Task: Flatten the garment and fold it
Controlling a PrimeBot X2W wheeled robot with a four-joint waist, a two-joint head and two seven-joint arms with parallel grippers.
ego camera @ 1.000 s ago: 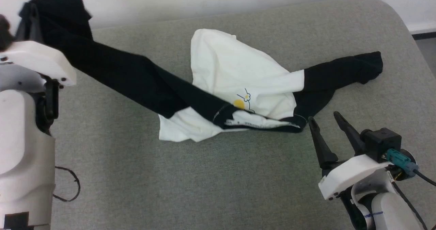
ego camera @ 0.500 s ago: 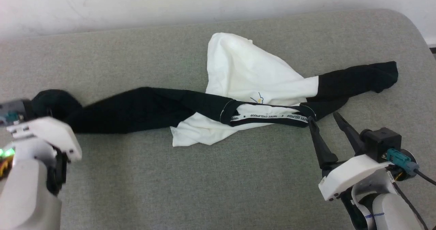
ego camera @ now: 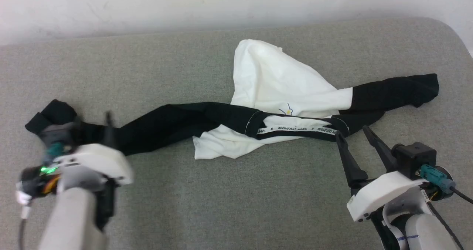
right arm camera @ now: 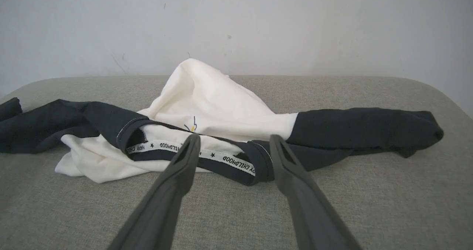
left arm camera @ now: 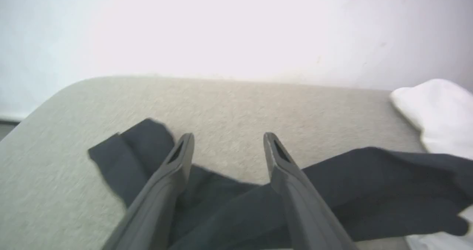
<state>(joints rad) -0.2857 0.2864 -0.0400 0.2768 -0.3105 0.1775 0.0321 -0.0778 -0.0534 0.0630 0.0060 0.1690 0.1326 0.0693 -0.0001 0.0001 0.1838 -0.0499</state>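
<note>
The garment [ego camera: 273,80] lies crumpled on the grey cushion, white body bunched in the middle, with the black neck trim [ego camera: 295,128] and its white lettered band along the near side. Its left black sleeve [ego camera: 173,122] stretches flat to the left and ends at a cuff [ego camera: 51,113]; the right black sleeve [ego camera: 395,91] points right. My left gripper [ego camera: 92,123], blurred, hovers open over the left sleeve [left arm camera: 369,176] near the cuff, holding nothing [left arm camera: 228,137]. My right gripper [ego camera: 351,130] stands open just short of the neck trim's right end [right arm camera: 234,138].
The grey padded surface [ego camera: 229,198] has rounded corners, with its right edge near the right sleeve's end. A pale wall [ego camera: 184,6] runs behind it. There is bare cushion in front of the garment, between my two arms.
The left gripper brought the raised black sleeve down onto the cushion, let it go, and now stands open over it. The head camera has shifted. The right gripper stayed put.
</note>
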